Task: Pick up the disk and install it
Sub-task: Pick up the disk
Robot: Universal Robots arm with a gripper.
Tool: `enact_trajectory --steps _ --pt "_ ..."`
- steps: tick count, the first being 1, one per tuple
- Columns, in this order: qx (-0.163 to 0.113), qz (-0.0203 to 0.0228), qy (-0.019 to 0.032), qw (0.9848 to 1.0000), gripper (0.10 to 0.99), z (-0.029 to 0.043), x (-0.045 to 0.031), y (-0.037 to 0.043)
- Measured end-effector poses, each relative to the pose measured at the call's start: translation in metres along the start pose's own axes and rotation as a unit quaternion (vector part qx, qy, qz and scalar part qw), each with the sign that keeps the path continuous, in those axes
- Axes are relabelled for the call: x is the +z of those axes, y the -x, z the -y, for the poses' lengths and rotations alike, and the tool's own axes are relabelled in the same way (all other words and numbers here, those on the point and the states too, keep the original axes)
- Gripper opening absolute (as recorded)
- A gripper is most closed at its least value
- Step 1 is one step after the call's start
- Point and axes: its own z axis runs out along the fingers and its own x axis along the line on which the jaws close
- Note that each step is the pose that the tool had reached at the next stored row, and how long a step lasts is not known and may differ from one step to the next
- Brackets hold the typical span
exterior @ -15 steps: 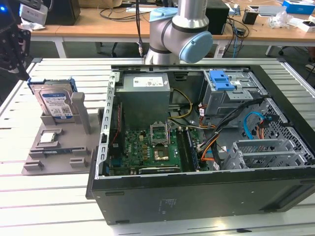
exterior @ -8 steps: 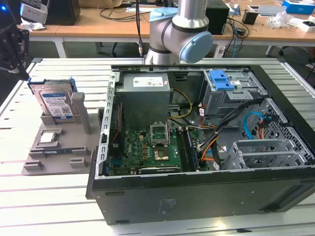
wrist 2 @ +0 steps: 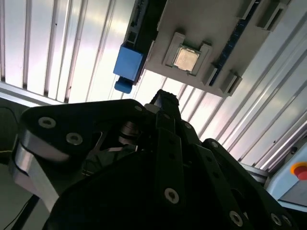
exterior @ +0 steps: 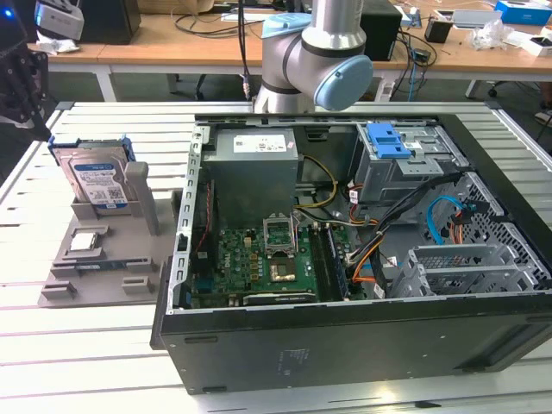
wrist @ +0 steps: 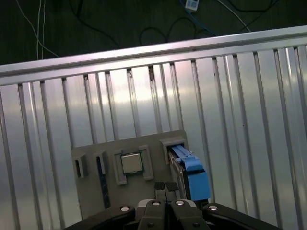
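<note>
Plainly clenched, the gripper (wrist: 166, 186) had its two fingertips pressed together with nothing between them, clear of everything below. The disk (wrist: 191, 168) stood on edge in a slot of the grey holder (wrist: 134, 196), below the fingertips and just to one side of their line. From there only its blue bracket and thin edge showed, and the label was hidden. The chip (wrist: 131, 163) lay flat in a recess of the holder, near the disk's slot and also below the fingers. In the second wrist view the gripper (wrist 2: 165, 98) body covered much of the table (wrist 2: 57, 48), and the disk (wrist 2: 128, 63) was little more than a blue block past the fingertip. In the exterior view the disk (exterior: 97, 183) faced the camera, its lower part hidden behind the slot's wall. A dark shape (exterior: 17, 82) above it was cut off by the frame's edge, too dim to tell whether it was the gripper. The open case (exterior: 345, 336) lay beyond the holder, well apart from the hand
</note>
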Motion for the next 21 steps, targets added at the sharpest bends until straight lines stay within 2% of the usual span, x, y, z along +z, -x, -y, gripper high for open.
enact_trajectory --steps 8,18,21 --pt "-0.035 -0.0008 0.0005 0.9994 0.106 0.0 0.0 0.0" --pt "-0.073 -0.0017 0.001 0.9973 0.106 0.0 0.0 0.0" --pt "-0.078 -0.0018 0.0011 0.997 0.106 0.0 0.0 0.0"
